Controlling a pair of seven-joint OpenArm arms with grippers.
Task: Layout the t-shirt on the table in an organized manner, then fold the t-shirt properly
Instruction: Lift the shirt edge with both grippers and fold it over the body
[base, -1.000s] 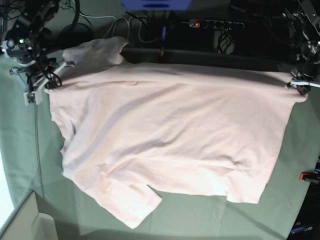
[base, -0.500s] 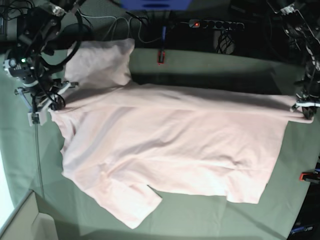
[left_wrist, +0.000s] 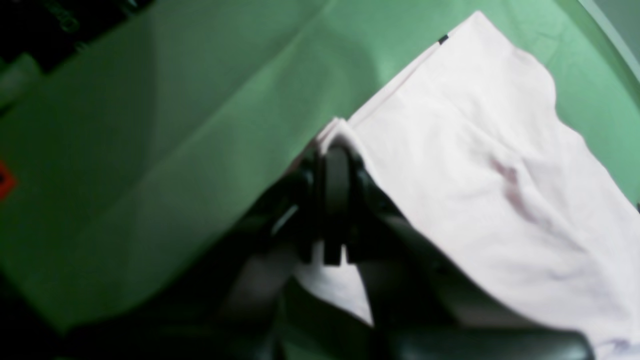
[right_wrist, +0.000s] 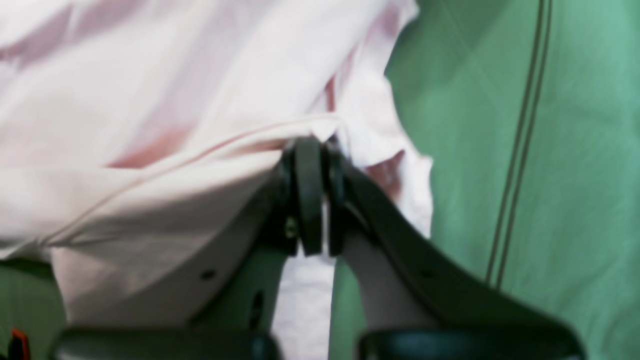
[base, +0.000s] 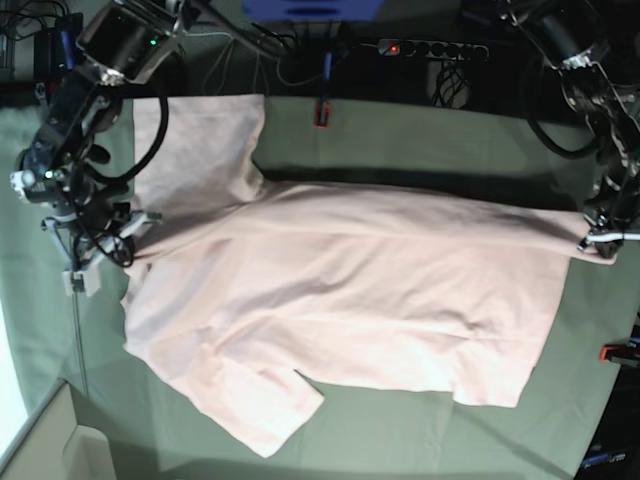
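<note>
The pale pink t-shirt (base: 350, 300) lies spread across the middle of the grey-green table (base: 400, 440), with bare cloth open along the near edge and past both ends. The left gripper (left_wrist: 334, 150) is clenched on a hem corner at the base view's right, the right gripper (right_wrist: 312, 145) on the shoulder seam at its left. Since half a second ago both pinched corners have come nearer, and the far sleeve (base: 205, 140) lies flatter.
</note>
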